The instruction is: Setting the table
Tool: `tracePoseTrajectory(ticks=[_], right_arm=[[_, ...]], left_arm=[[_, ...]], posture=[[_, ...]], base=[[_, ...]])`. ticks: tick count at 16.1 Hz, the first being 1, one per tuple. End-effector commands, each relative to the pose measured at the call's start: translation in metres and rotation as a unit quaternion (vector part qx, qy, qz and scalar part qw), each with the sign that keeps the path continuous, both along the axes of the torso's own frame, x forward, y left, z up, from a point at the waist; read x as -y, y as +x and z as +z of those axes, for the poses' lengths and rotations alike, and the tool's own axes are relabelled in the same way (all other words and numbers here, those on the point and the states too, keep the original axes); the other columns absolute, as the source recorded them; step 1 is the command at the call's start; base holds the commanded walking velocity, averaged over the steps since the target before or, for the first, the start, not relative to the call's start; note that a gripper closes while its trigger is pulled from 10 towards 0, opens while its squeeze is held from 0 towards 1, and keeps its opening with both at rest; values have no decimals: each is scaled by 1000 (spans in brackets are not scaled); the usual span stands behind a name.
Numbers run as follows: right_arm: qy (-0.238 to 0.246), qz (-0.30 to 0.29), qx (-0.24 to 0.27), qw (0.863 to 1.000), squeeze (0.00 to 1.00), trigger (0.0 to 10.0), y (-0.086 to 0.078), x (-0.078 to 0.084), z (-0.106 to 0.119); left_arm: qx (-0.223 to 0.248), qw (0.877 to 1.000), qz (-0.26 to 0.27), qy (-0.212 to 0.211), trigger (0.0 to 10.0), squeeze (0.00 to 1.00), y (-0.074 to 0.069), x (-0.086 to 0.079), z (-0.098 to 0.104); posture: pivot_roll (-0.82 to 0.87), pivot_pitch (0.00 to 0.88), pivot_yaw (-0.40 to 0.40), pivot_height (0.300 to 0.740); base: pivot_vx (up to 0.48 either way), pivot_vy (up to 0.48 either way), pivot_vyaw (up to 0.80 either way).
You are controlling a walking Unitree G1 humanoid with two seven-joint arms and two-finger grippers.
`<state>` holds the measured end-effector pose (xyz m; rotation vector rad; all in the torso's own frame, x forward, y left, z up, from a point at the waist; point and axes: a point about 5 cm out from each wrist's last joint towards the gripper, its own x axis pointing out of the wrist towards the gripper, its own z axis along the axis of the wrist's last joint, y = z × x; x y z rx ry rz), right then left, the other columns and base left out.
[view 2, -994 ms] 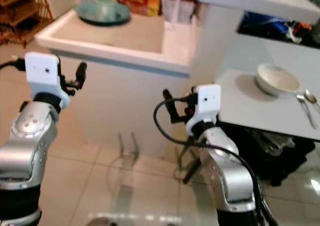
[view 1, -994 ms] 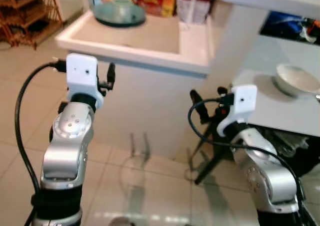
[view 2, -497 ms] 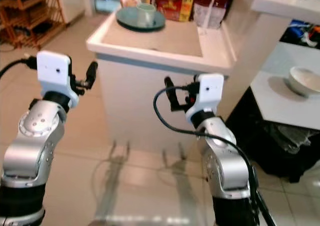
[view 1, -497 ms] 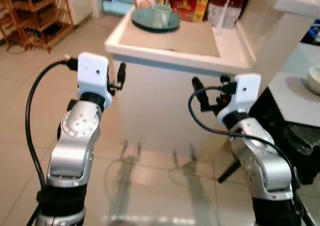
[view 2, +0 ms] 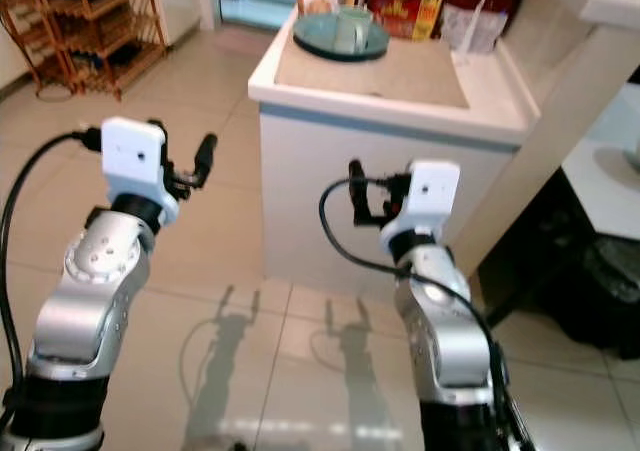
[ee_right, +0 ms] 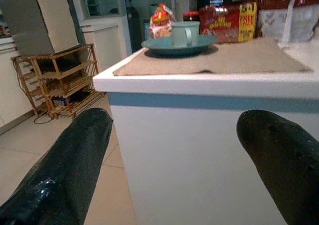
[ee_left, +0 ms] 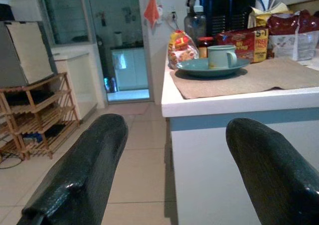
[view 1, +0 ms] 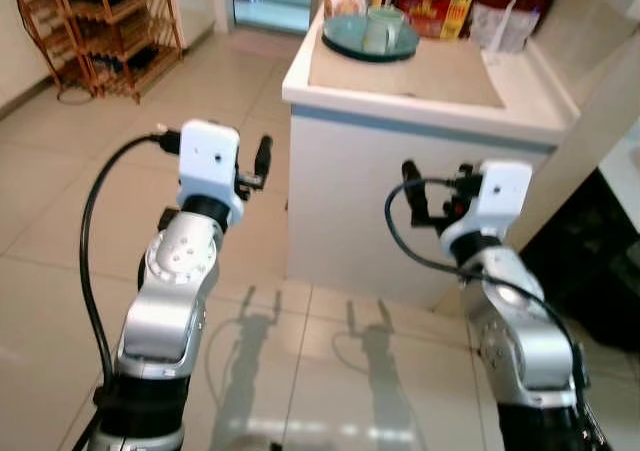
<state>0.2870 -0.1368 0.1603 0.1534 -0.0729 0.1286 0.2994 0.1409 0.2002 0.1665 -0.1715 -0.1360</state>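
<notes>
Both pincers are held released and empty above the tiled floor (view 1: pixel 60 221), short of a white counter (view 2: pixel 390 121): the left gripper (ee_left: pixel 172 175) with its two rounded, glossy black fingers (ee_left: pixel 79 170) spread wide, the right gripper (ee_right: pixel 174 170) likewise, its fingers (ee_right: pixel 60 170) well apart. The finger roots are cut off at the picture edges in both wrist views. On the counter a flat tan placemat (ee_right: pixel 214 58) is laid, reaching the near edge. At the mat's far left corner a round teal plate (ee_left: pixel 212 67) is set, and a pale green handled cup (ee_left: pixel 220 56) is stood upright on it. Along the counter's far edge, packets and jars (ee_left: pixel 264 30) are lined up; red and yellow labels are seen, but their writing is too blurred to be read. A wooden slatted rack (view 1: pixel 110 21) is partly cut off at the room's left.
</notes>
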Motion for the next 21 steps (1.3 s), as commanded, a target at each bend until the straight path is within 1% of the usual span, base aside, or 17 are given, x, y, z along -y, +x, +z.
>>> tracePoseTrajectory(ticks=[1,3,4,5,6,11,13,17,20,21], right_arm=[[4,-9,7,1000,0,10000,-1,3,1],[-2,2,10,1000,0,10000,-1,0,2],[-11,23,14,1000,0,10000,1,-4,5],[-15,31,17,999,0,10000,2,-6,6],[-36,35,21,999,0,10000,6,-7,8],[-59,63,45,995,0,10000,17,-11,21],[-62,66,52,995,0,10000,25,-10,27],[-55,83,61,993,0,10000,29,-15,34],[-75,92,66,991,0,10000,31,-16,36],[-71,88,66,991,0,10000,32,-15,36]], left_arm=[[1,1000,-14,-1,10000,0,1,2,0],[2,1000,-18,-1,10000,0,2,2,2],[5,1000,-17,1,10000,0,3,2,4],[8,1000,-17,1,10000,0,3,2,5],[4,1000,-10,-4,10000,0,3,1,2],[2,1000,8,-3,10000,0,1,-7,1],[3,1000,12,-1,10000,0,3,-9,2],[8,1000,24,4,10000,0,4,-14,6],[13,999,28,9,10000,0,5,-14,8],[13,999,30,10,10000,0,6,-15,8]], posture=[[88,0,-22,740],[82,0,-20,740],[82,0,-27,740],[82,0,-27,740],[84,0,-32,740],[90,0,-55,740],[93,0,-65,740],[91,0,-76,740],[94,0,-83,740],[94,0,-84,740]], base=[[285,0,-800],[352,0,-800],[405,0,0],[405,0,0],[428,0,0],[433,0,0],[442,0,0],[455,0,0],[467,0,0],[472,0,550]])
